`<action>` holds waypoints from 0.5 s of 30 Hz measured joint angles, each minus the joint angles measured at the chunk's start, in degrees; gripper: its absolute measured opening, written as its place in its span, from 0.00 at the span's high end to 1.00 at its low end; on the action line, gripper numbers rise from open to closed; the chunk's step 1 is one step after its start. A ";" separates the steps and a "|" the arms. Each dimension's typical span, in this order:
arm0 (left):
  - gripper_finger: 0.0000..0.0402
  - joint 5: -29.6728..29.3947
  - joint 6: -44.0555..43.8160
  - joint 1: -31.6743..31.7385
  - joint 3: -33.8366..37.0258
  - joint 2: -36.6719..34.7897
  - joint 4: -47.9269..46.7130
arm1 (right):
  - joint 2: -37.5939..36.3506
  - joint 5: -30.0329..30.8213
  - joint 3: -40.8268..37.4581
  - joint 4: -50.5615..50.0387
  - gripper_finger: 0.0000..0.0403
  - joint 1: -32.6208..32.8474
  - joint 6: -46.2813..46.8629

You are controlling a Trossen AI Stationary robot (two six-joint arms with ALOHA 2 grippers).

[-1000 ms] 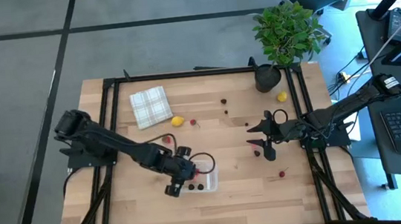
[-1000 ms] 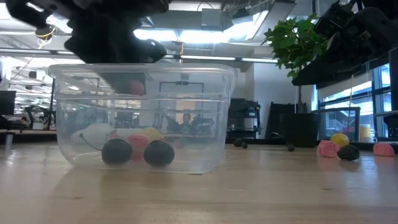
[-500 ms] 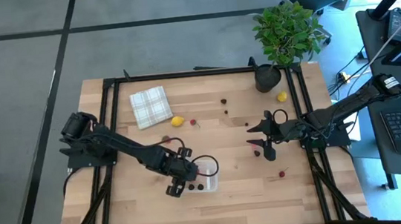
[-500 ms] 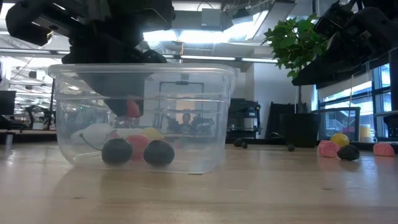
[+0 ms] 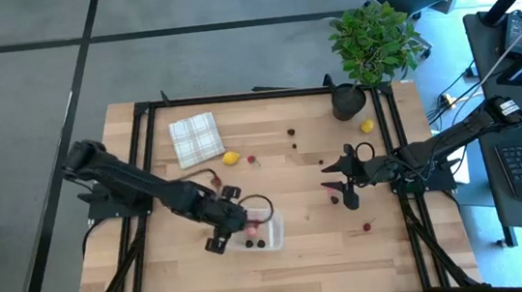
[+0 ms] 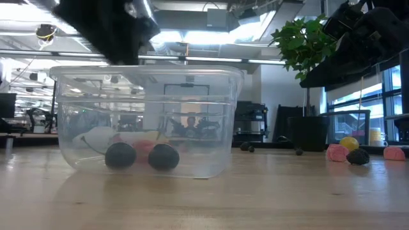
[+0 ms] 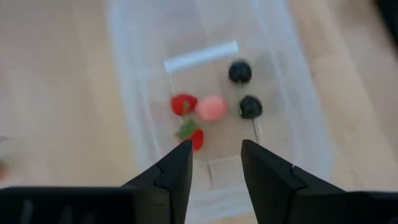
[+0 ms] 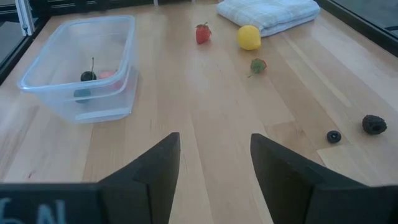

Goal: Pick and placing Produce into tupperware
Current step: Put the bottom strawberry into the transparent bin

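The clear tupperware (image 5: 262,231) stands on the table near its front middle. Inside lie two dark balls (image 7: 240,71), red strawberry-like pieces (image 7: 184,104) and a pink one (image 7: 212,107). My left gripper (image 7: 216,155) hovers open above the tub's left end (image 5: 234,229), above the rim in the low view (image 6: 115,32), with nothing between its fingers. More produce lies loose: a lemon (image 5: 231,157), a red piece (image 8: 203,32) and dark berries (image 5: 291,133). My right gripper (image 5: 331,181) waits open over the table's right half.
A folded checked cloth (image 5: 196,137) lies at the far left. A potted plant (image 5: 349,101) stands at the far right corner beside a second lemon (image 5: 367,126). A red piece (image 5: 367,225) lies near the right front. Black frame bars run along the table edges.
My left gripper dipped into the tub with a red piece between its fingers and let it go. It then rose above the rim and drew a little toward the table's left edge. The red piece now lies in the tub.
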State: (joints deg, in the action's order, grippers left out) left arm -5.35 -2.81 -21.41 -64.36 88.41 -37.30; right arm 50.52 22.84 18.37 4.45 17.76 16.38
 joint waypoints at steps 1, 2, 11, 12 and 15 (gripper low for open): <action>0.68 -0.56 0.00 0.17 -0.02 -1.79 -0.72 | 0.00 -0.01 0.00 -0.02 0.51 0.00 0.01; 0.68 -1.64 -0.01 0.41 -0.02 -3.50 -1.99 | 0.00 -0.01 0.00 0.01 0.51 -0.02 -0.02; 0.72 -18.37 -2.81 2.51 0.62 -15.18 -14.80 | 0.00 0.01 0.00 0.00 0.51 -0.02 -0.18; 0.72 -19.07 -3.13 2.73 1.18 -15.79 -14.84 | 0.00 -0.01 0.00 0.00 0.51 -0.02 -0.20; 0.73 -19.09 -4.61 3.66 3.26 -16.53 -14.82 | 0.00 0.00 0.00 0.00 0.51 -0.02 -0.23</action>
State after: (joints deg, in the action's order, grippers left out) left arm -24.44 -7.43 -17.75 -61.10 71.88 -52.12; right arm 50.52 22.84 18.37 4.45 17.74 16.15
